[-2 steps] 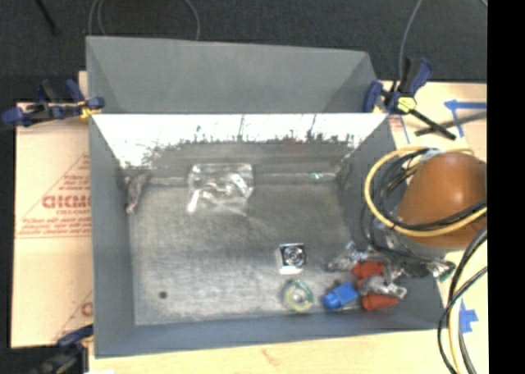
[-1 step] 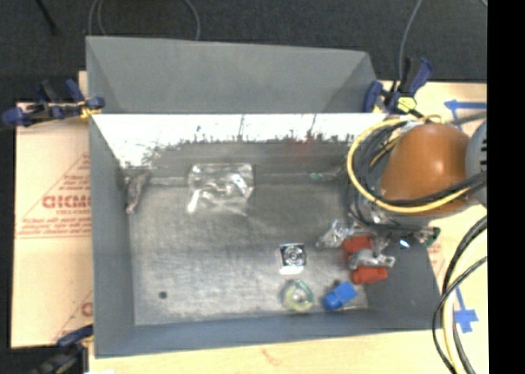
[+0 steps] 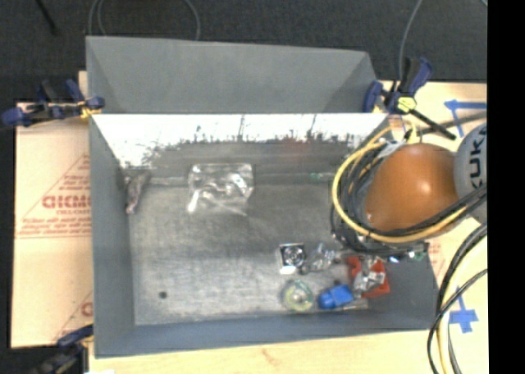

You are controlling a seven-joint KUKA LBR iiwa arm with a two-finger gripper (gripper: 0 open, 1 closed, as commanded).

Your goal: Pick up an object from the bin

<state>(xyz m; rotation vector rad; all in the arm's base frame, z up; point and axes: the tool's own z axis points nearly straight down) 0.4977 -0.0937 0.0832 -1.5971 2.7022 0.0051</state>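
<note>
Grey sheet metal makes up the bin I work over, its floor scuffed and mostly bare, with most of the loose things gathered toward the near right corner. My jaws hang low in that corner, tucked beneath my orange cover and the loop of cables around it, so I cannot tell whether they stand wide or narrow, nor whether anything is between them. Directly below me lies a small red piece, angular and partly hidden by my wrist. I judge it the likeliest thing for this pick, since I am nearest above it. Just beside it, toward the near wall, sits a blue block, and next to that a clear round thing. A little farther in lie some silvery bits and a small black-and-white square. They lie so close together that closing on one could, I reckon, nudge or catch its neighbour. Well apart, near the far wall, a crumpled clear plastic bag lies flat, and a slim dark piece rests close by the left wall; both are out of my way. My arm comes in over the right rim, I judge so as to get down close to that corner.
</note>
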